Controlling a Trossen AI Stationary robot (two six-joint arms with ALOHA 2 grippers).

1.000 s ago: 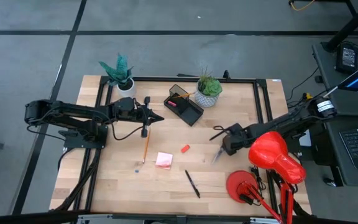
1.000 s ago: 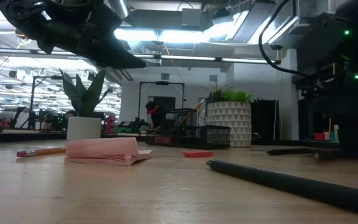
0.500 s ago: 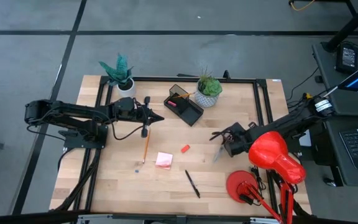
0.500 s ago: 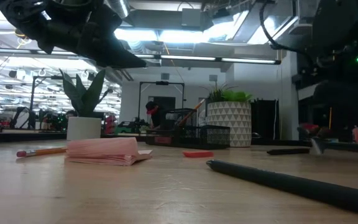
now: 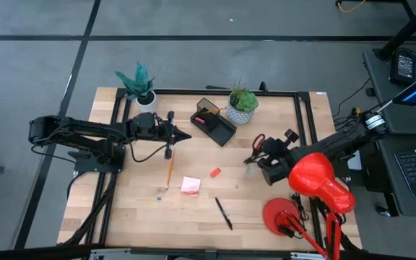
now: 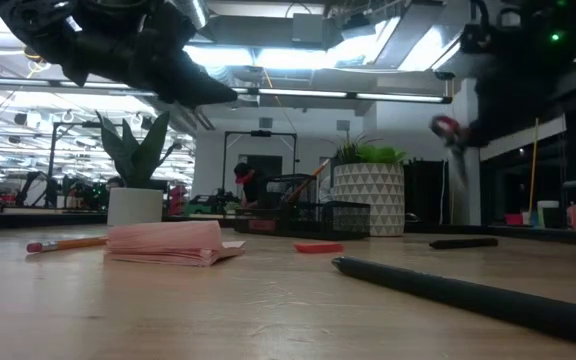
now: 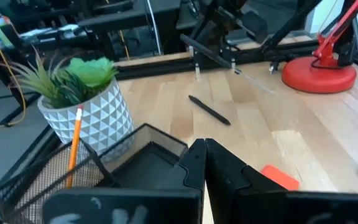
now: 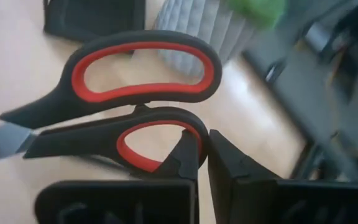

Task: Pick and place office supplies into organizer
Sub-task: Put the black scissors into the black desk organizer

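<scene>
Red-handled scissors (image 5: 254, 149) hang above the table's right half, with my right gripper (image 5: 266, 148) shut on them; the blades point down toward the table. My left gripper (image 5: 182, 135) hovers shut and empty, left of the black organizer (image 5: 215, 123), which holds an orange pencil (image 5: 209, 112). On the wood lie another pencil (image 5: 169, 172), a pink sticky-note pad (image 5: 191, 185), a red eraser (image 5: 215, 172) and a black pen (image 5: 224, 213). My right gripper pinches the rim of the scissors' smaller handle loop (image 8: 194, 124), at the end away from the blades. One finger (image 8: 186, 152) reaches into the loop and the other stands outside it. The scissors are lifted clear, their blades (image 6: 459, 170) hanging below the handles.
Two potted plants stand at the far edge, one (image 5: 243, 105) right beside the organizer, one (image 5: 141, 88) far left. A red desk lamp (image 5: 316, 180) with its round base (image 5: 280, 214) crowds the near right. A second pen (image 7: 210, 110) lies near the scissors.
My right gripper has risen and gone a little toward the far edge, turning its wrist as it went. The scissors, which lay low by the table, are now lifted clear, their handles swung up and their blades hanging down.
</scene>
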